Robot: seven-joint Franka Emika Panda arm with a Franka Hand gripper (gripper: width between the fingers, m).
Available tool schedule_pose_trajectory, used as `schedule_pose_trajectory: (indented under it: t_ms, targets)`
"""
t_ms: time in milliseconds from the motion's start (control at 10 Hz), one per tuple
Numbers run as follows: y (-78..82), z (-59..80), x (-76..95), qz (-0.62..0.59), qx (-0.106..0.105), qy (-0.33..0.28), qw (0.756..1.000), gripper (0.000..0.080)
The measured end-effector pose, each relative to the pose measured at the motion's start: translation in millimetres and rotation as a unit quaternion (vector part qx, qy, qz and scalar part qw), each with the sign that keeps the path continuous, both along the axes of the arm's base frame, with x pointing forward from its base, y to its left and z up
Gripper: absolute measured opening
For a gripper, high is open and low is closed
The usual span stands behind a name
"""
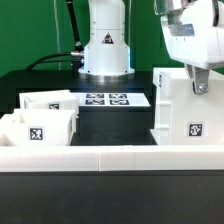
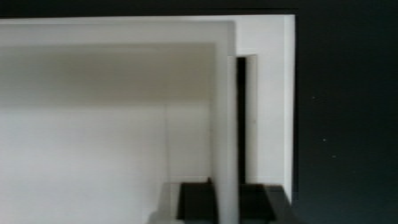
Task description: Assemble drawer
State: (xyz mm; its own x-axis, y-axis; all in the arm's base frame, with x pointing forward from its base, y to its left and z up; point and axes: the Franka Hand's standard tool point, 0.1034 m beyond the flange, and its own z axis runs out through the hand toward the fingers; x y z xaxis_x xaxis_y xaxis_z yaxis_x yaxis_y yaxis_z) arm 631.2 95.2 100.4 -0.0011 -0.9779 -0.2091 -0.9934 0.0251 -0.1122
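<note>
White casing point(image 1: 185, 108) wall edge sits pinched between the jaws, trays point(image 1: 38, 128) well apart.

- White Franka robot arm point(image 1: 188, 35) reaches down from above, with its wrist held vertical.
- Two-finger gripper point(image 1: 200, 84) points downward, its dark fingers point(image 2: 194, 201) clamping the large white plastic casing point(image 1: 175, 108) by a thin wall.

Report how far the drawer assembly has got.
Nothing looks joined yet. In hand: the claw straddles a wall of the casing; whether it clamps is unclear. Left: the far tray and the near tray sit apart from it at the exterior view's left, both to be slid in.
</note>
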Motion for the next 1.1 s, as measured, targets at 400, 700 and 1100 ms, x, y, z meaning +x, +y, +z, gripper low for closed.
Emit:
schedule_pose_trajectory:
  t_ms: [400, 700, 1100]
  targets:
    - [-0.5, -0.5, 9.0, 0.000, 0.001, -0.002, 1.000, 0.0038]
    - [0.4, -1.0, 8.6, 0.004, 0.000, -0.002, 1.000, 0.0250]
    - [-5.6, 12.0, -12.7, 0.121, -0.010, -0.025, 0.992, 0.0598]
